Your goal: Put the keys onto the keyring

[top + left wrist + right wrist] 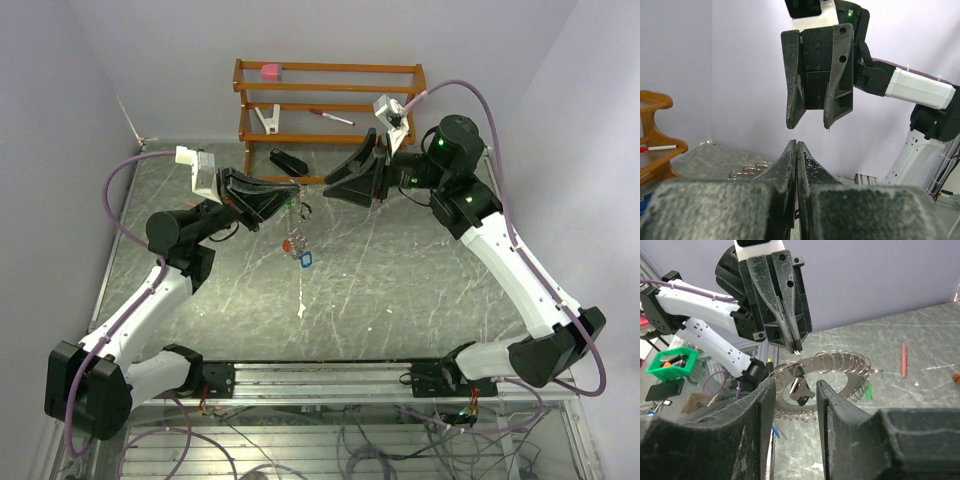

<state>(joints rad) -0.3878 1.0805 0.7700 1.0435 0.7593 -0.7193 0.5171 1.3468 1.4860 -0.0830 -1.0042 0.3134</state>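
Your left gripper [796,349] is clenched on the rim of the keyring [840,361], holding it up above the bench [420,285] — your right gripper [795,386] faces it, fingers parted — and the keys [289,244], tagged red and blue, show just beneath the ring.

top view looks down from behind; wrist views (close) face each other.
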